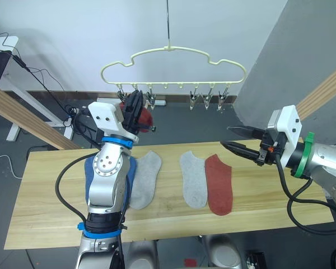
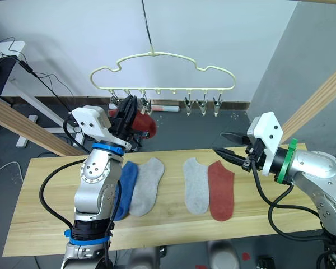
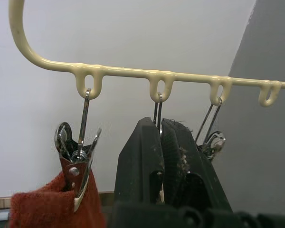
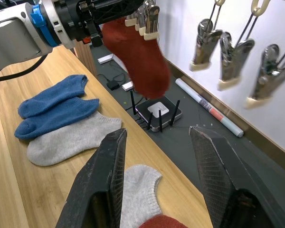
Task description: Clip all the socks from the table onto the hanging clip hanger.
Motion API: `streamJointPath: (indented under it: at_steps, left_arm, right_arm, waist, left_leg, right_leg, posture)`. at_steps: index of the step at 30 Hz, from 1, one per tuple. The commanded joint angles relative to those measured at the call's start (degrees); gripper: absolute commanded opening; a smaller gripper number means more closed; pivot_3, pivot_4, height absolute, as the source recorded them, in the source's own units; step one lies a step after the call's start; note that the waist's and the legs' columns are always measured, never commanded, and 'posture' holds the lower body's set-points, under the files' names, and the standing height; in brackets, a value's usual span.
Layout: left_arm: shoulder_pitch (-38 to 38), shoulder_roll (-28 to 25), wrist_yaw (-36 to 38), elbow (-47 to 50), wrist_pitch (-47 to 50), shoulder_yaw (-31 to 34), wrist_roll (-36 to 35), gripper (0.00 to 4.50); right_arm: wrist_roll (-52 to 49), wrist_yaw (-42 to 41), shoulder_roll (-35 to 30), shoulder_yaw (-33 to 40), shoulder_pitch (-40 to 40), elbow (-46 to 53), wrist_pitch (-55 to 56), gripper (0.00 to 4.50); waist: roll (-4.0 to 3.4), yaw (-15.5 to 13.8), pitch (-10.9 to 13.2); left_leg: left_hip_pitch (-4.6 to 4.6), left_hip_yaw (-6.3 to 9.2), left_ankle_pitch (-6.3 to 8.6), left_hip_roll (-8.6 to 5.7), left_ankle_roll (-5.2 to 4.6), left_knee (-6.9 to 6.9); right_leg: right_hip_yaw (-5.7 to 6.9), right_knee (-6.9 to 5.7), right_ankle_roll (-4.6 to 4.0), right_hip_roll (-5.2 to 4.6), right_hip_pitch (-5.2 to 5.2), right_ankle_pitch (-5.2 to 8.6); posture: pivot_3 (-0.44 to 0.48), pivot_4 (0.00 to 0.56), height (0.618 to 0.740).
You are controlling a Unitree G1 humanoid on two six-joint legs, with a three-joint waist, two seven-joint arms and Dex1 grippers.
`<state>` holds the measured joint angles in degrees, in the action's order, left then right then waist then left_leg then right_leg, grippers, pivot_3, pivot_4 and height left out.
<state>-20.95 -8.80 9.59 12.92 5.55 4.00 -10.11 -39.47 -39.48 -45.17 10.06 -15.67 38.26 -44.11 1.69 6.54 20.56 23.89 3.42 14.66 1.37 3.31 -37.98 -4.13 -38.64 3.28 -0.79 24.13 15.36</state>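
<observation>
Left gripper (image 3: 160, 156) clenched on a metal clip (image 3: 157, 111) of the clip hanger (image 1: 173, 56), beside the hung rust sock (image 4: 140, 57). Right gripper (image 1: 238, 140) released, nearer the table's (image 1: 257, 196) rust sock (image 1: 219, 184), long axis left-right.

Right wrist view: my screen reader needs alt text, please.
A rust red sock hangs clipped on the clip hanger, beside the left end effector. On the table lie two blue socks and two grey ones.

Pale yellow clip hanger (image 1: 173, 60); rust red sock (image 4: 137, 57) clipped; blue (image 4: 54, 107), light grey (image 1: 193, 179) and rust red socks (image 1: 218, 185) on light wood table (image 1: 39, 207).
</observation>
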Motion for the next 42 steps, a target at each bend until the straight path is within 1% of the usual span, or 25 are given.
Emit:
streamJointPath:
  at_steps: [1, 2, 4, 6, 8, 11, 12, 14, 16, 18, 24, 29, 31, 33, 37, 42]
  left_arm:
    - [0.1, -0.4, 0.2, 2.1, -0.8, 0.6, -0.1, 0.0]
    - [0.2, -0.6, 0.3, 2.3, -0.7, 0.6, -0.1, 0.0]
    - [0.3, -0.8, 0.4, 2.6, -0.4, 0.6, -0.2, 0.0]
    - [0.6, -1.5, 1.0, 3.5, 0.4, 0.6, -0.5, 0.0]
    - [0.9, -2.0, 1.5, 4.1, 1.0, 0.7, -0.7, 0.0]
    - [1.1, -2.3, 1.6, 4.6, 1.8, 0.8, -0.9, 0.0]
    - [1.1, -2.5, 1.7, 4.7, 2.0, 0.8, -0.9, 0.0]
    - [1.0, -2.8, 2.1, 4.9, 2.5, 0.7, -1.1, 0.0]
    - [0.8, -2.9, 2.3, 5.0, 2.9, 0.8, -1.3, 0.0]
    - [0.7, -2.9, 2.5, 5.0, 3.2, 0.7, -1.4, 0.0]
    - [0.4, -2.8, 2.7, 4.7, 3.6, 0.5, -1.6, 0.0]
    - [0.4, -2.7, 2.8, 4.9, 3.9, 0.5, -1.6, 0.0]
    - [0.5, -3.0, 3.0, 5.2, 4.2, 0.5, -1.8, 0.0]
    - [0.7, -3.3, 3.5, 5.5, 4.6, 0.6, -2.2, 0.0]
    - [0.9, -4.3, 5.3, 6.6, 6.2, 0.9, -3.8, 0.0]
    - [0.9, -6.5, 8.0, 8.8, 10.6, 2.7, -8.8, 0.0]
  right_arm:
    - [2.6, 3.2, -0.1, -0.3, 2.5, 2.2, 0.4, 2.36]
    - [4.7, 5.0, 0.3, -1.3, 4.1, 2.0, 0.5, 2.55]
    - [7.9, 7.8, 1.2, -3.1, 6.8, 1.9, 1.0, 3.07]
    - [14.1, 15.0, 4.9, -7.6, 11.2, 1.3, 1.0, 3.86]
    - [19.2, 20.3, 8.4, -11.6, 14.3, 0.2, 1.4, 4.48]
    - [24.1, 24.1, 13.1, -15.7, 16.9, -1.3, 3.6, 4.48]
    - [25.3, 25.7, 15.0, -16.5, 17.7, -1.6, 3.9, 4.48]
    - [27.5, 29.6, 19.7, -18.5, 20.4, -3.0, 4.1, 4.48]
    - [30.6, 33.1, 24.0, -21.0, 22.4, -5.7, 6.0, 4.48]
    - [32.9, 35.5, 27.7, -22.0, 22.7, -9.6, 8.1, 4.48]
    - [35.9, 38.7, 34.3, -20.6, 21.1, -20.1, 12.2, 4.48]
    - [36.0, 38.8, 37.2, -19.2, 21.1, -23.2, 11.7, 4.48]
    - [34.7, 39.2, 39.1, -17.1, 21.8, -24.1, 10.4, 4.09]
    - [34.4, 39.0, 40.0, -15.8, 22.2, -24.5, 10.1, 3.58]
    - [35.7, 37.7, 39.4, -15.6, 22.5, -24.3, 10.2, 2.08]
    - [36.3, 35.8, 37.8, -15.4, 21.7, -23.2, 11.4, 0.32]
  waist:
    - [0.0, 0.0, 0.0]
    - [0.0, 0.0, 0.0]
    - [0.0, 0.0, 0.0]
    - [0.01, 0.0, 0.0]
    - [0.0, 0.0, 0.0]
    - [-0.01, 0.0, 0.0]
    - [-0.01, 0.0, 0.0]
    - [-0.01, 0.0, 0.0]
    - [-0.01, 0.0, 0.0]
    - [-0.02, -0.1, 0.0]
    - [-0.02, -0.1, 0.0]
    - [-0.02, -0.1, 0.0]
    - [-0.02, -0.1, 0.0]
    - [-0.02, -0.1, 0.0]
    - [-0.02, -0.1, 0.0]
    - [-0.02, -0.1, 0.0]
  left_leg:
    - [0.0, 0.01, 0.0, 0.0, 0.0, 0.0]
    - [0.0, 0.01, 0.0, 0.0, 0.0, 0.01]
    - [0.0, 0.01, 0.0, 0.0, 0.0, 0.02]
    - [0.0, -0.02, 0.0, 0.01, 0.01, 0.03]
    - [0.0, 0.0, 0.0, 0.08, 0.02, 0.05]
    - [0.0, -0.04, -0.01, 0.1, 0.04, 0.08]
    - [0.0, -0.08, -0.02, 0.1, 0.05, 0.08]
    - [-0.01, -0.14, -0.02, 0.1, 0.06, 0.05]
    - [-0.03, -0.07, -0.04, 0.14, 0.08, 0.08]
    - [-0.03, -0.02, -0.04, 0.2, 0.1, 0.11]
    - [-0.03, -0.13, -0.04, 0.21, 0.12, 0.11]
    - [-0.02, -0.12, -0.04, 0.23, 0.12, 0.13]
    - [-0.02, -0.12, -0.04, 0.23, 0.12, 0.13]
    - [-0.03, -0.11, -0.04, 0.24, 0.12, 0.13]
    - [-0.03, -0.11, -0.04, 0.24, 0.12, 0.13]
    - [-0.03, -0.1, -0.04, 0.24, 0.12, 0.13]
  right_leg:
    - [0.01, 0.0, 0.0, 0.0, 0.0, 0.0]
    - [0.0, 0.01, 0.0, 0.0, 0.0, 0.0]
    - [0.0, 0.03, 0.01, 0.0, 0.0, 0.0]
    - [-0.02, 0.02, 0.01, 0.0, 0.03, 0.01]
    - [-0.01, 0.03, 0.02, 0.06, 0.04, 0.01]
    - [-0.05, 0.01, 0.1, 0.07, 0.1, 0.06]
    - [-0.09, 0.02, 0.28, 0.06, 0.1, 0.17]
    - [-0.14, 0.04, 0.3, 0.06, 0.1, 0.18]
    - [-0.09, 0.03, 0.32, 0.12, 0.09, 0.19]
    - [-0.07, 0.04, 0.31, 0.21, 0.1, 0.19]
    - [-0.2, 0.09, 0.32, 0.22, 0.14, 0.19]
    - [-0.2, 0.09, 0.31, 0.24, 0.15, 0.19]
    - [-0.2, 0.09, 0.31, 0.24, 0.15, 0.19]
    - [-0.19, 0.07, 0.31, 0.24, 0.15, 0.19]
    - [-0.19, 0.08, 0.31, 0.25, 0.14, 0.19]
    - [-0.19, 0.08, 0.31, 0.25, 0.14, 0.19]
  posture:
    - [-0.258, 0.374, 0.74]
    - [-0.258, 0.374, 0.74]
    - [-0.248, 0.378, 0.74]
    - [-0.238, 0.381, 0.74]
    - [-0.238, 0.381, 0.74]
    - [-0.238, 0.381, 0.74]
    - [-0.223, 0.384, 0.74]
    - [-0.223, 0.384, 0.74]
    - [-0.211, 0.383, 0.74]
    - [-0.211, 0.383, 0.74]
    - [-0.211, 0.383, 0.74]
    - [-0.2, 0.381, 0.74]
    - [-0.2, 0.381, 0.74]
    - [-0.2, 0.381, 0.74]
    - [-0.19, 0.378, 0.74]
    - [-0.19, 0.378, 0.74]
